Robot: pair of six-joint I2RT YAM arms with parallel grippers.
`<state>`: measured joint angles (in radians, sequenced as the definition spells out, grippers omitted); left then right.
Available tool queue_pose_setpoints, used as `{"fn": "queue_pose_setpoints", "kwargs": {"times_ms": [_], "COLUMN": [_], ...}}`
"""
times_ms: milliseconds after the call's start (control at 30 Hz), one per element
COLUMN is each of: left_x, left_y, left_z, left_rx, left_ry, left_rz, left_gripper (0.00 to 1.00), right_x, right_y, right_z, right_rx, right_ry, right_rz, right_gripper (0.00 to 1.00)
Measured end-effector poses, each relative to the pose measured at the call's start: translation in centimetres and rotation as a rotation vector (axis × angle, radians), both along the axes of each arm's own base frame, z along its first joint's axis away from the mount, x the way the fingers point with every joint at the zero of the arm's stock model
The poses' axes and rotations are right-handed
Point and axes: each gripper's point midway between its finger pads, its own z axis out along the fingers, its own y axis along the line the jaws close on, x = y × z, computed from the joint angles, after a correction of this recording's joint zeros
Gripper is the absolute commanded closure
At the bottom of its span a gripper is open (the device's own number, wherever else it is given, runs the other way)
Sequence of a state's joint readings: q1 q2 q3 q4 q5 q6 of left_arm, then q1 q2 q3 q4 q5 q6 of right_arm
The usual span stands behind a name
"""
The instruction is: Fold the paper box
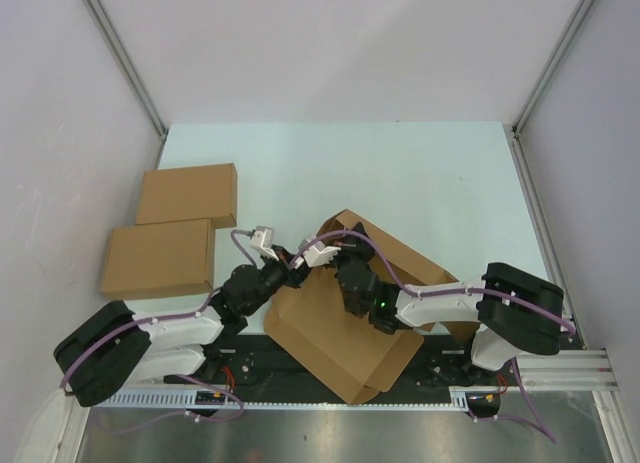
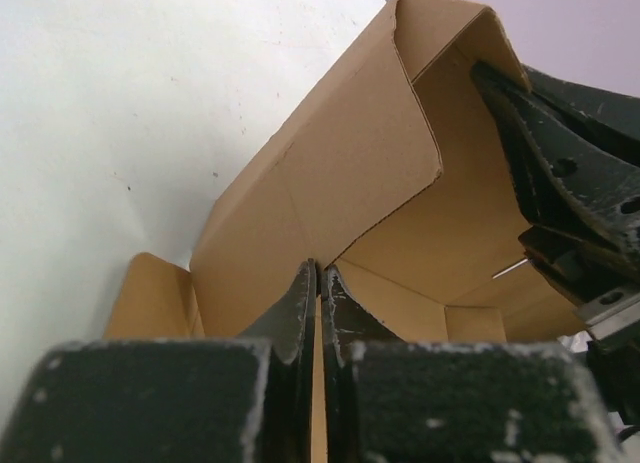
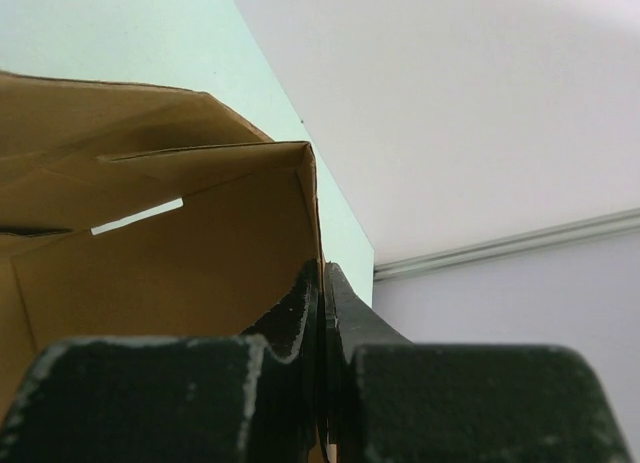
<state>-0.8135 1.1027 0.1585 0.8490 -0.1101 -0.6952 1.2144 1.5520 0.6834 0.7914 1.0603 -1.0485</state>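
The paper box is a brown cardboard sheet, partly folded, lying near the table's front edge between the two arms. Its far side walls stand up around a corner. My left gripper is shut on the box's left wall; in the left wrist view the cardboard edge runs between its fingertips. My right gripper is shut on the upright wall at the far corner, and the wall's edge goes down between its fingers. The right gripper's body shows inside the box in the left wrist view.
Two finished flat brown boxes lie side by side at the table's left edge. White walls with metal rails close in the pale green table. The arms' bases and cable rail run along the near edge.
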Motion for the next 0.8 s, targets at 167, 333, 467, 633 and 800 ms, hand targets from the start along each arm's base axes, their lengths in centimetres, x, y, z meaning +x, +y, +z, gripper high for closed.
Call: {"fn": "queue_pose_setpoints", "kwargs": {"times_ms": [167, 333, 467, 633, 800], "left_x": [-0.2, 0.3, 0.5, 0.8, 1.1], "left_y": [0.0, -0.1, -0.3, -0.1, 0.1], "left_z": [-0.4, -0.9, -1.2, -1.3, -1.2], "left_rx": [-0.045, -0.062, -0.073, -0.08, -0.08], "left_ry": [0.006, 0.019, 0.026, 0.033, 0.035], "left_rz": [0.019, 0.038, 0.049, 0.067, 0.094], "left_gripper": [0.99, 0.99, 0.99, 0.99, 0.99], "right_x": [-0.6, -0.9, -1.2, -1.6, -2.0], "right_y": [0.4, 0.4, 0.5, 0.8, 1.0], "right_z": [0.1, 0.1, 0.1, -0.1, -0.3], "right_rx": [-0.003, -0.014, -0.018, -0.005, 0.011], "right_ry": [-0.003, -0.006, -0.006, 0.0, 0.015], "right_rz": [0.009, 0.004, 0.007, 0.017, 0.027], "right_gripper": [1.0, 0.93, 0.86, 0.71, 0.52]}}
